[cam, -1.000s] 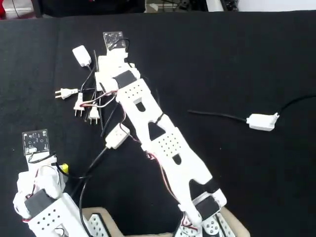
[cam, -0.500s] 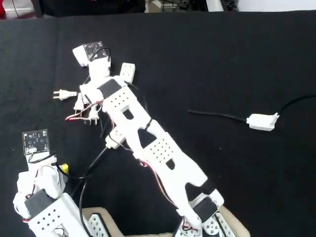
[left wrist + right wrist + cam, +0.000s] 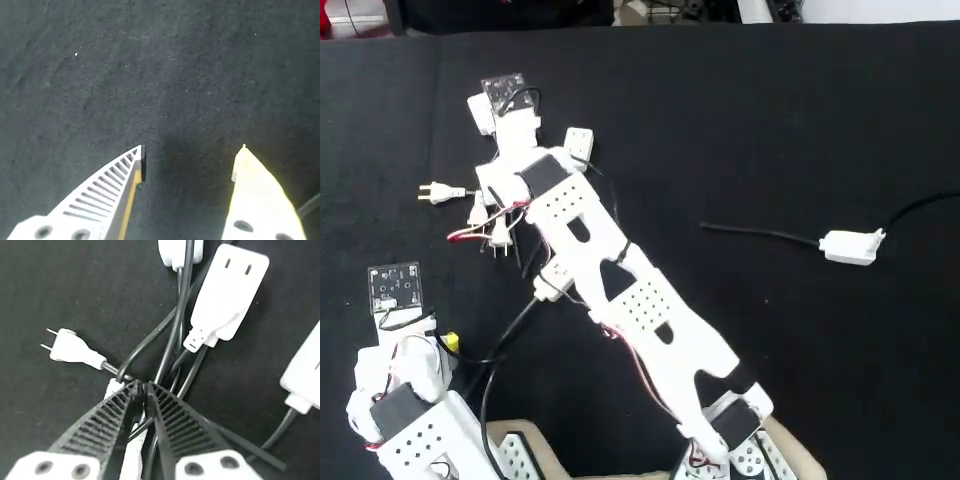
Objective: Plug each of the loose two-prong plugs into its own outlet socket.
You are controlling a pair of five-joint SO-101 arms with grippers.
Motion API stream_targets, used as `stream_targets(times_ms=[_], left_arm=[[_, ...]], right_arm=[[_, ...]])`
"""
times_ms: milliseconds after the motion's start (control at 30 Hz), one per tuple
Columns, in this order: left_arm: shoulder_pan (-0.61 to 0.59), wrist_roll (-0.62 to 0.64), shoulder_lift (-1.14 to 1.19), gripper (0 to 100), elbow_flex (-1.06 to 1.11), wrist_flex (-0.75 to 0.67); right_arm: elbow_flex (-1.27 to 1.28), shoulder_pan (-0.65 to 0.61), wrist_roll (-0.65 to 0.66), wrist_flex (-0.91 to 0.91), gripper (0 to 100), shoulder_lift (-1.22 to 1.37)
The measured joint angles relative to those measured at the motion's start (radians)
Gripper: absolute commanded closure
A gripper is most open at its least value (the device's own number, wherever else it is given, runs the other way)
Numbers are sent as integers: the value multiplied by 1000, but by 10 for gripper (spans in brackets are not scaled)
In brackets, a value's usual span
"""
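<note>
Your right gripper (image 3: 144, 387) is out at ten o'clock on the black table (image 3: 770, 120), down in the knot of black cords (image 3: 172, 347). Its ribbed fingers are drawn together until the tips all but touch, and you cannot tell whether a cord is caught between them. Just beside those tips a white two-prong plug (image 3: 70, 351) lies flat on the cloth, its prongs aimed toward nine o'clock, away from the bundle. Two more plugs (image 3: 500, 236) lie close by the wrist, prongs toward six o'clock. A white outlet socket (image 3: 227, 290) rests on the cords near the gripper with its two slots facing up. From above, a second outlet (image 3: 552, 280) lies against the right arm (image 3: 640, 290) on its eight-o'clock side. A third outlet (image 3: 850, 246) lies alone at three o'clock, well apart, its cord trailing toward nine. Your left gripper (image 3: 190, 155) is at seven o'clock, fingers spread wide over the cloth
</note>
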Motion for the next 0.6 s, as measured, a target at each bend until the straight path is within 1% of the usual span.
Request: stream_targets(times_ms=[267, 300, 400, 500, 600], left_arm=[[0, 0, 0, 712, 0, 0], [0, 0, 0, 712, 0, 0], [0, 0, 0, 712, 0, 0], [0, 0, 0, 712, 0, 0], [0, 0, 0, 712, 0, 0]], right_arm=[[-8, 0, 43, 49, 985, 0], [-8, 0, 43, 49, 976, 0], [-8, 0, 43, 29, 894, 5], [-12, -12, 43, -21, 885, 54], [-12, -43, 43, -31, 882, 68]])
